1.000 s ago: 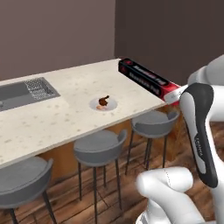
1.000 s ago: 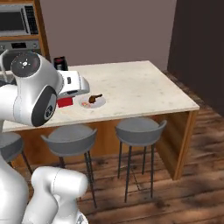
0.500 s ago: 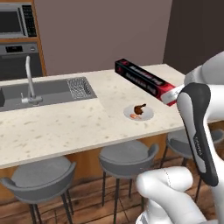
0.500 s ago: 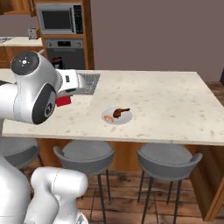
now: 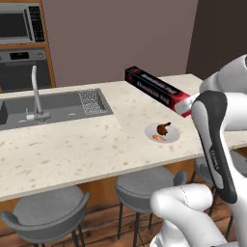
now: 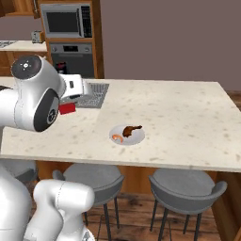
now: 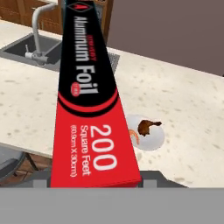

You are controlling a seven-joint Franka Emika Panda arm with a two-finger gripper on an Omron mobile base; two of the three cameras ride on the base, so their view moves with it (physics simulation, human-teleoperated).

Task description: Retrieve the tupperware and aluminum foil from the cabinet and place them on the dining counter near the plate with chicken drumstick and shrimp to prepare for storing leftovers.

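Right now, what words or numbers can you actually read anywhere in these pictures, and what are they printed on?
"Aluminum Foil": white letters on the black part of the long, slim black and red cardboard box.
"200 Square Feet": white, on that box's red end.
"(60.9m X 300mm)": small print beside it, only roughly legible.
Small red line above "Aluminum" and the round red badge: too blurred to read.
Microwave and oven panels: nothing readable.

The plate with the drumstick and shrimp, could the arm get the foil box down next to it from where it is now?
Probably yes. The gripper holds the aluminum foil in the air above the dining counter, and bare stone surrounds the plate, with nothing standing between them.
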